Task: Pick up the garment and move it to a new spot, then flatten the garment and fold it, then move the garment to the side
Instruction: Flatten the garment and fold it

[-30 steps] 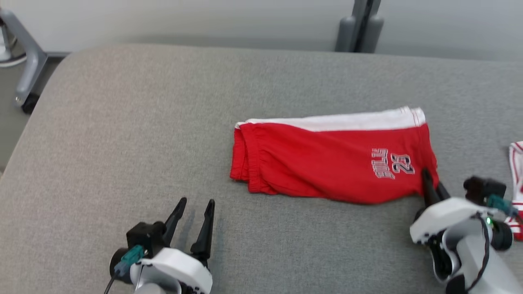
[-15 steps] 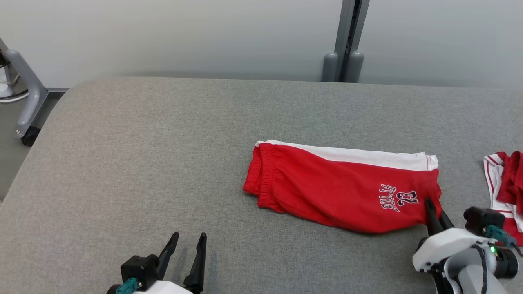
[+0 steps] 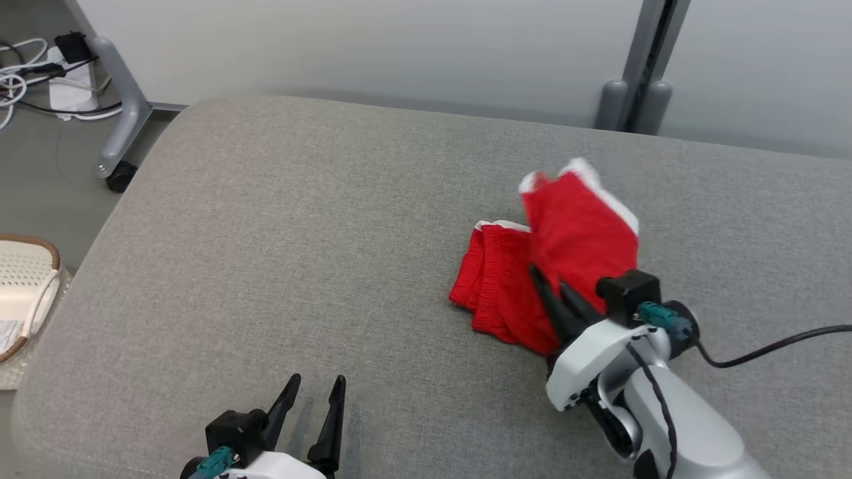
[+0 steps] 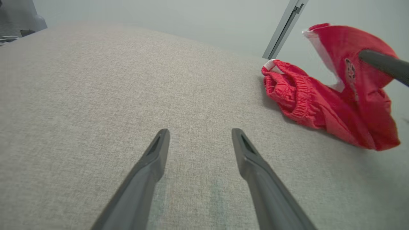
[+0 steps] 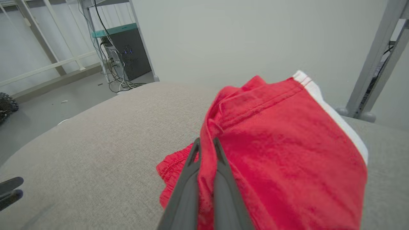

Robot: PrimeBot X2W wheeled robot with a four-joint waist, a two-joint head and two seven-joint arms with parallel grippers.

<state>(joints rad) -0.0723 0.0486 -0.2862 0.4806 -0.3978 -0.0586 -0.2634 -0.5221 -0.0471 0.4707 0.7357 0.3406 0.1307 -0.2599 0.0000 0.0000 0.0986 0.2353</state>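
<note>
On right wrist view, fingers (image 5: 188,179) pinch garment (image 5: 287,153).

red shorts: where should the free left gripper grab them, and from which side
Grip the waistband, which lies bunched on the grey cushion facing the open left gripper; come from the left, low. The right gripper holds the shorts up by a leg.

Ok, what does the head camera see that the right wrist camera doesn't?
Head view's own: a white basket with a brown rim, down on the floor at the left. Right wrist view's own: a dark cabinet under a teal top, and a white railing beside it. Shared: the red shorts, one end raised off the grey cushion, pinched in the shut right gripper.
</note>
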